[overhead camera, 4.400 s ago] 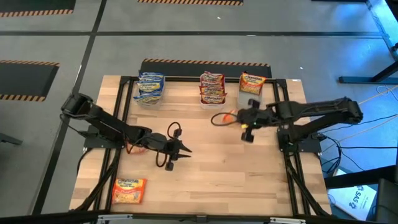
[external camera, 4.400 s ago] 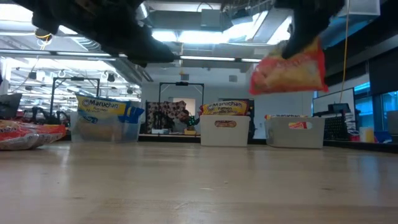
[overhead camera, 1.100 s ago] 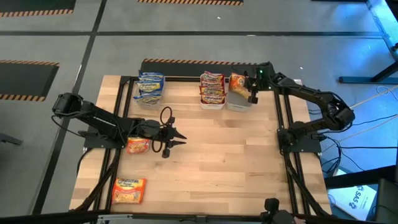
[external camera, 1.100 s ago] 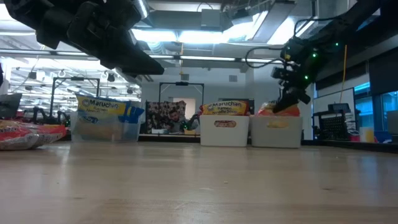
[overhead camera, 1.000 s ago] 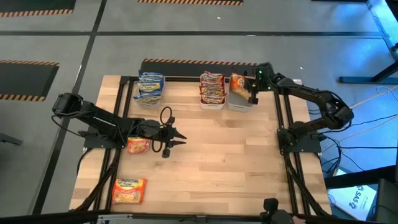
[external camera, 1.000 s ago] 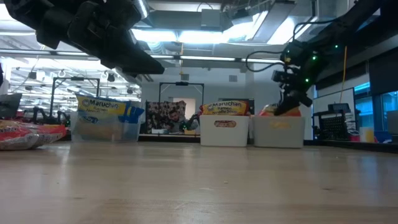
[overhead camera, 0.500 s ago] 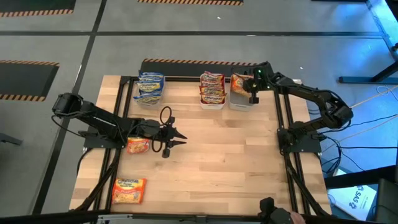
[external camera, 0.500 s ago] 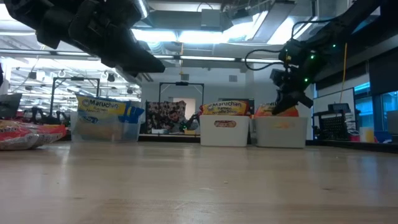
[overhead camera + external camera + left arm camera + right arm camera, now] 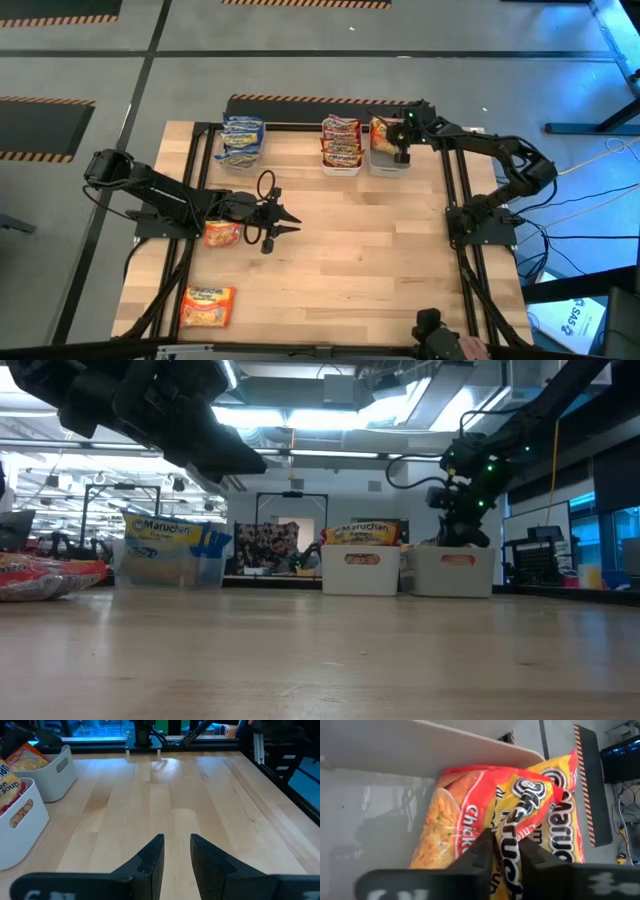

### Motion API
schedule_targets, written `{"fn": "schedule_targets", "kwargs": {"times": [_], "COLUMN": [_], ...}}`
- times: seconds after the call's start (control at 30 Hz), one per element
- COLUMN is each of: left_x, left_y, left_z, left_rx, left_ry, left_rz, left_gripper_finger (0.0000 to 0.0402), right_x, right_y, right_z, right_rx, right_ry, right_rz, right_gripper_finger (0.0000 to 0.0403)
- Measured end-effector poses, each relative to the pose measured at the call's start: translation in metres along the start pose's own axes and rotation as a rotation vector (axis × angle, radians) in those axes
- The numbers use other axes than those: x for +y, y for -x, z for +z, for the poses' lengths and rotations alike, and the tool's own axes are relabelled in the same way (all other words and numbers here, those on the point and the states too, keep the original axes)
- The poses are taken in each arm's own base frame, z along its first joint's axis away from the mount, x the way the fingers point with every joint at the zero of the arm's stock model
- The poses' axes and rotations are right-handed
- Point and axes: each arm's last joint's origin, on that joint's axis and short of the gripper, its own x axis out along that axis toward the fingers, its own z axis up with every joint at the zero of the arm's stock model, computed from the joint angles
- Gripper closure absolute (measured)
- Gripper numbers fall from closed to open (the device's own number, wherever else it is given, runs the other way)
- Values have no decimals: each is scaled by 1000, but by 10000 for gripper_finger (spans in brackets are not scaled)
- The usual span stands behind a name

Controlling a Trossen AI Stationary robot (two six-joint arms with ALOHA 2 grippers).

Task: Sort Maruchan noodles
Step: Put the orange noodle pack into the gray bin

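Your right gripper (image 9: 506, 851) is down in the right bin (image 9: 388, 160) at the table's 1 o'clock corner, fingers clamped on an orange-yellow Maruchan packet (image 9: 490, 820) resting inside it. Your left gripper (image 9: 283, 222) hovers over bare wood toward 9 o'clock, fingers a narrow gap apart and empty. Just at its 9 o'clock lies another orange packet (image 9: 222, 234); a third (image 9: 207, 305) sits at 7 o'clock. Blue packets (image 9: 242, 139) fill the 11 o'clock bin and red ones (image 9: 341, 143) the 12 o'clock bin.
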Motion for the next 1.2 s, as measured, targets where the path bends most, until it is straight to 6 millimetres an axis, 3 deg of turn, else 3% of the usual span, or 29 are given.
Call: {"fn": "schedule_targets", "kwargs": {"times": [0.17,0.33,0.53,0.67,0.8,0.93,1.2], "left_x": [0,0,0,0,0,1,-9], "left_y": [0,0,0,0,0,0,1], "left_z": [0,0,0,0,5,7,4], "left_rx": [0,0,0,-5,-49,-80,-45], "left_ry": [-4,-5,-15,-7,61,98,104], "left_rz": [3,4,3,3,16,38,-50], "left_gripper_finger": [314,314,314,314,314,314,311], "right_x": [1,5,27,46,78,132,240], "right_y": [3,23,57,85,111,124,141], "right_z": [1,19,43,57,81,108,135], "right_rx": [24,110,149,52,-201,-366,-561], "right_ry": [-10,-90,-141,-317,-532,-531,-498], "right_rz": [-18,-170,-262,-234,109,382,440], "right_gripper_finger": [282,223,199,201,205,205,205]}}
